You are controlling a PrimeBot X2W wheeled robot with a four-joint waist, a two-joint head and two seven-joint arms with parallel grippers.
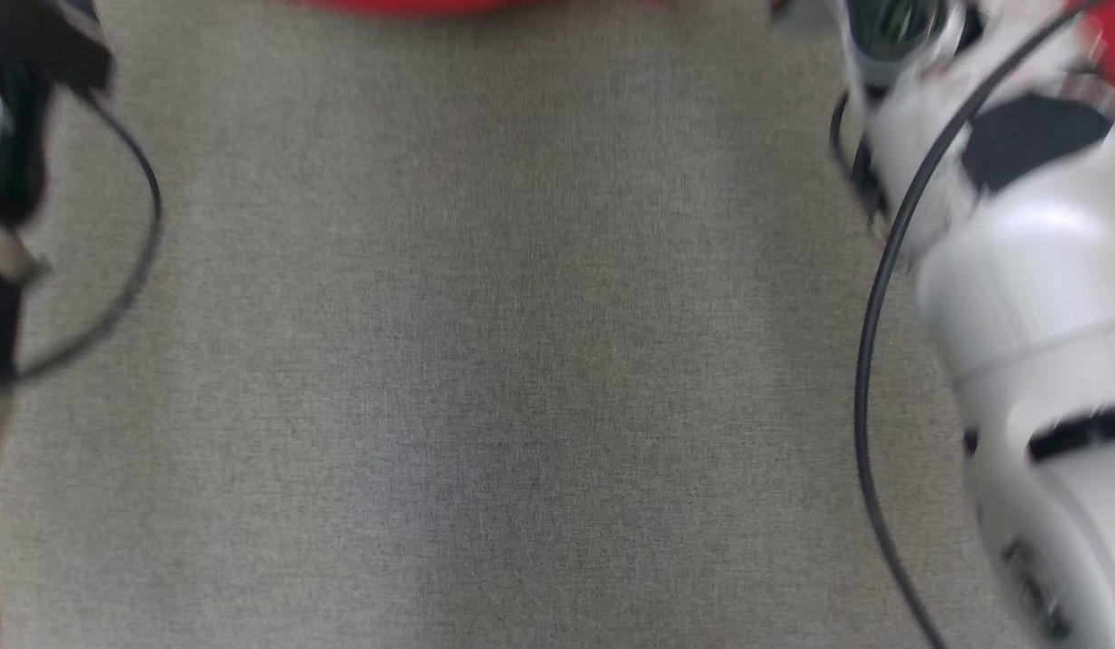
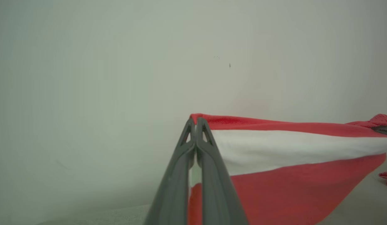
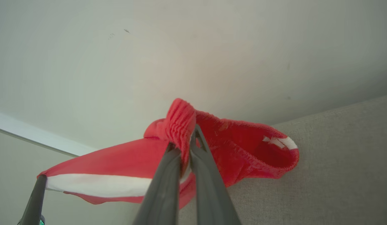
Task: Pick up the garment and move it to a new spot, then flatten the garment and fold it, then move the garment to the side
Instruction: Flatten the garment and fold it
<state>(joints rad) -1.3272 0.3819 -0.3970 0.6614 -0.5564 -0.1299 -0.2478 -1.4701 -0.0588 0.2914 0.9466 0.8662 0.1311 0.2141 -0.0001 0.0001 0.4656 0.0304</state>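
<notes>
Closest to the lens is the left gripper [image 2: 196,124], its two dark fingers pressed together on the top corner of the garment [image 2: 290,147], a red knit thing with a white band [image 2: 274,140] across it. Same deal on the other side: the right gripper [image 3: 184,139] is squeezed tight on a bunched ribbed edge [image 3: 179,120], cuff or hem, can't tell which. So the garment hangs stretched between the two, up in front of a pale wall [image 2: 118,62] at the far end of the grey fabric surface [image 1: 521,361]. In the blurry head view it's a red sliver at the top edge [image 1: 413,4].

What worries me is that both pinches are on very little cloth. If the arms pull apart any harder, I'd guess the left corner slips out first. The right side is also grabbed in a wad, so it could land twisted and be a pain to flatten. That loose black cable [image 1: 868,361] by the right forearm [image 1: 1017,270] looks like a snag risk too.
</notes>
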